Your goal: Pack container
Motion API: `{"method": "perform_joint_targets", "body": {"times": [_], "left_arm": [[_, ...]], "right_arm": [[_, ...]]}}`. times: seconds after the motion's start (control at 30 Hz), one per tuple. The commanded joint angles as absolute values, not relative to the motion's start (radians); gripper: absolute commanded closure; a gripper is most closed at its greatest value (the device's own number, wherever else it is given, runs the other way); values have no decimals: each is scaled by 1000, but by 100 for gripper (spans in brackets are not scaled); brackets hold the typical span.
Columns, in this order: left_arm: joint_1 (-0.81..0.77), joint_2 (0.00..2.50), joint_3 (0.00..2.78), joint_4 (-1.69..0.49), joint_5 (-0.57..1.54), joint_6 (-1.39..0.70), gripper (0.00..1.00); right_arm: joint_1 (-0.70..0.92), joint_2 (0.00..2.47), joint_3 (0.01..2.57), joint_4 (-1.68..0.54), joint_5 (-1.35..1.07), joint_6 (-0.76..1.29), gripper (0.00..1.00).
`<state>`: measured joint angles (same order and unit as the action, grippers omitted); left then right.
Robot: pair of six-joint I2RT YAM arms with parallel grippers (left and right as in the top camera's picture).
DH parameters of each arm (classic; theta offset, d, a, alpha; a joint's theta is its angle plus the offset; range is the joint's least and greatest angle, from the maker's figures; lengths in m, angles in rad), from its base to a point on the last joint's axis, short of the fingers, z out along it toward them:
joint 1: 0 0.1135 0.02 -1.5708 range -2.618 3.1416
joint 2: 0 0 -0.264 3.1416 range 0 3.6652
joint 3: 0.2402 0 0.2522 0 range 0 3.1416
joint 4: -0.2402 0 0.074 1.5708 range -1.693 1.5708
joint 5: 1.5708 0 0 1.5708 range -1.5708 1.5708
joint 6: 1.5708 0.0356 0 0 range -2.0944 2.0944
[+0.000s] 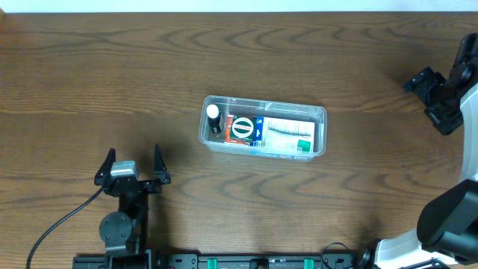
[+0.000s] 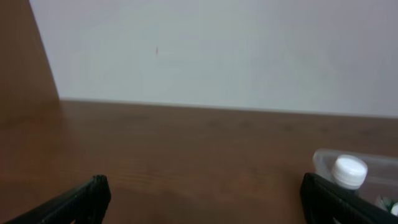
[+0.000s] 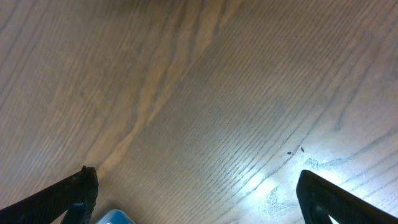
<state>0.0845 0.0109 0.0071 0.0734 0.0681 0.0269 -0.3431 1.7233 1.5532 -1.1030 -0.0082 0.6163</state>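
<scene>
Presently I am holding the left pincer (image 1: 134, 155) well above the table (image 1: 224, 52), fingers spread wide, nothing between them. The container (image 1: 284, 104) is lying ahead and to that pincer's right, its long axis running across the table. The right pincer (image 3: 196, 179), likewise spread and empty, is sitting farther off, so I am judging the left arm nearer. Overhead is showing boxes (image 1: 269, 131) and a white-capped bottle (image 1: 213, 112) already inside. The left wrist view is catching the container's corner and that bottle's cap, and the right wrist view is showing wood grain and a bit of the container.
</scene>
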Motion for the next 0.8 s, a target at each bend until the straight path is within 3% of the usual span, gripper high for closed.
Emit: {"method": "perform_joint_targets", "body": {"times": [0.0, 0.1, 0.77], "left_arm": [[90, 2, 4, 24, 41, 34, 2], [89, 2, 4, -77, 36, 34, 2], [89, 5, 4, -68, 44, 30, 2]], "right_arm": [[-347, 1723, 1561, -1104, -4, 604, 1], [-347, 1723, 1561, -1103, -4, 604, 1], [-347, 1723, 1561, -1104, -4, 604, 1]]}}
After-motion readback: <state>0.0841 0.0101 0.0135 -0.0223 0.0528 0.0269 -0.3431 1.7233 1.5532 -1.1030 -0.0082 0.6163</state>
